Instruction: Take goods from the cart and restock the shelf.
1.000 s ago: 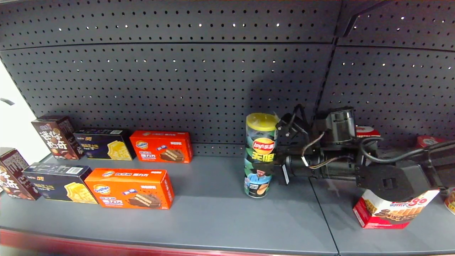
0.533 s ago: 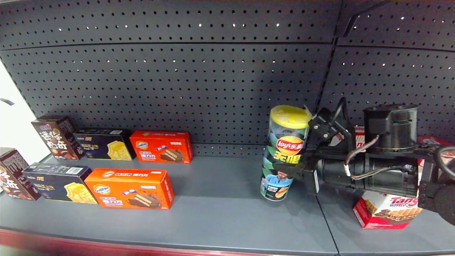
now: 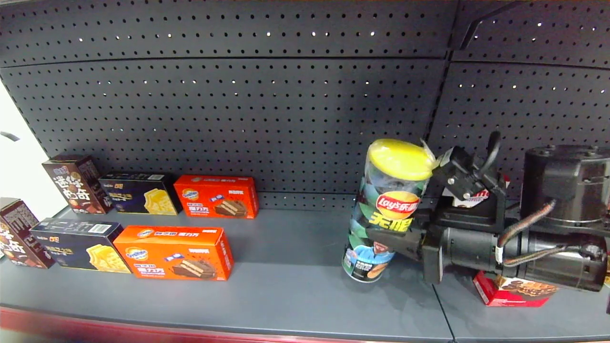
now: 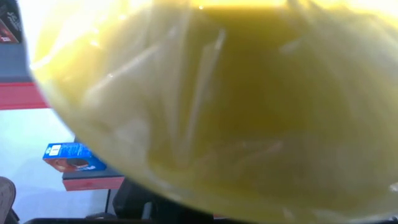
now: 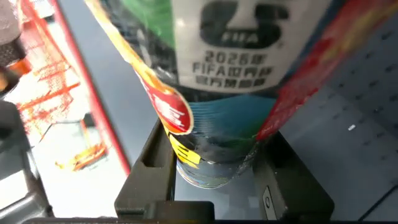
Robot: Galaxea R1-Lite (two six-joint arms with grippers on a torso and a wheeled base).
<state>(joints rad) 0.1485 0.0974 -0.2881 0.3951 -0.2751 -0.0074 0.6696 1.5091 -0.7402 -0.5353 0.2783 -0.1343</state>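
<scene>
Back wall: a dark grey perforated panel (image 3: 238, 119) spans the full width, built in stacked strips with horizontal seams between them.
Light: bright pinpoints show through a few of the holes, most of them in the upper rows.
Upright: a dark post (image 3: 436, 109) splits the back wall into two bays.
Bracket: a slanted dark arm (image 3: 469, 28) sits near the top of the post.
Shelf: the shelf (image 3: 286, 290) has a flat, matt grey deck in two boards, which meet at a thin joint (image 3: 441, 305) below the post.
Front edge: a red strip (image 3: 143, 328) runs along the deck's front edge.
Left end: a bright white space (image 3: 14, 138) lies beyond the shelf's end.
Floor: the left wrist view shows a pale floor (image 4: 31, 149) below a red ledge (image 4: 18, 96).
</scene>
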